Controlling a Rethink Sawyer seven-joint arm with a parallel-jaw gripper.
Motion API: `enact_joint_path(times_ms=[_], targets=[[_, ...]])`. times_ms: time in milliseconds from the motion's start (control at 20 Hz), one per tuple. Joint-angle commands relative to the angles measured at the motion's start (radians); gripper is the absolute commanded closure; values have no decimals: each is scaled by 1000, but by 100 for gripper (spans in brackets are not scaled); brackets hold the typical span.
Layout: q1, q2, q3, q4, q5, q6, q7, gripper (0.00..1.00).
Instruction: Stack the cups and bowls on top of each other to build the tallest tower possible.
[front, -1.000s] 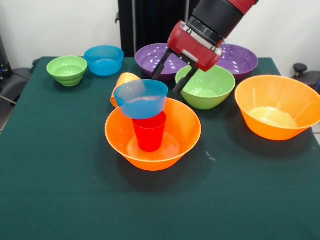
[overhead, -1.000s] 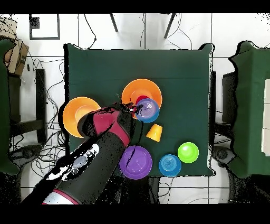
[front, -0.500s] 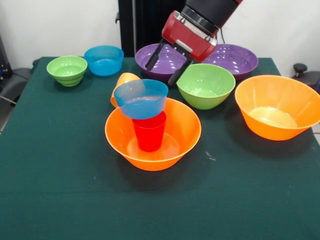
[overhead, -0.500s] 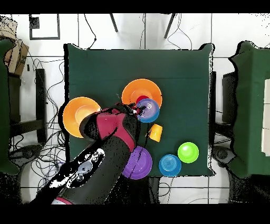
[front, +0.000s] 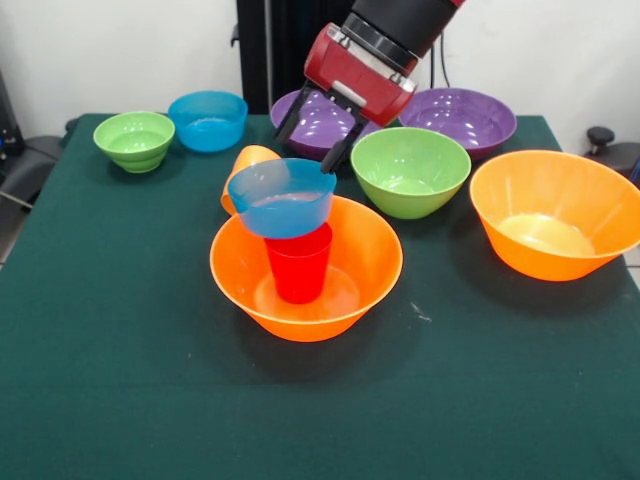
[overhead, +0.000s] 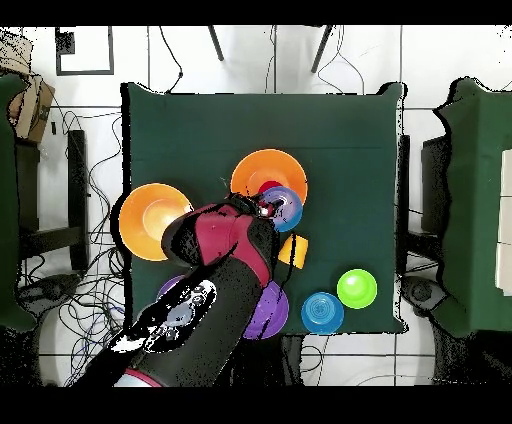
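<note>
One orange cup (front: 247, 166) lies tipped on the desk (front: 120, 350) just behind the tower (front: 300, 262), mouth facing away from me, below and camera-left of my tool (front: 312, 140), whose fingers hang spread wide, holding nothing.

Black arm (front: 402, 18) — glossy red wrist housing, two thin dark, seemingly black prongs
</note>
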Motion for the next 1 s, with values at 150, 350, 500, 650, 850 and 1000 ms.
enact_joint_path(times_ms=[150, 350, 500, 650, 850, 1000], targets=[[-21, 63, 180, 6, 16, -71, 134, 0], [-23, 66, 182, 6, 17, -76, 133, 0], [-21, 66, 182, 7, 20, -72, 134, 0], [-21, 65, 185, 7, 23, -69, 135, 0], [-28, 68, 195, 8, 21, -81, 134, 0], [-33, 84, 198, 4, 20, -101, 139, 0]])
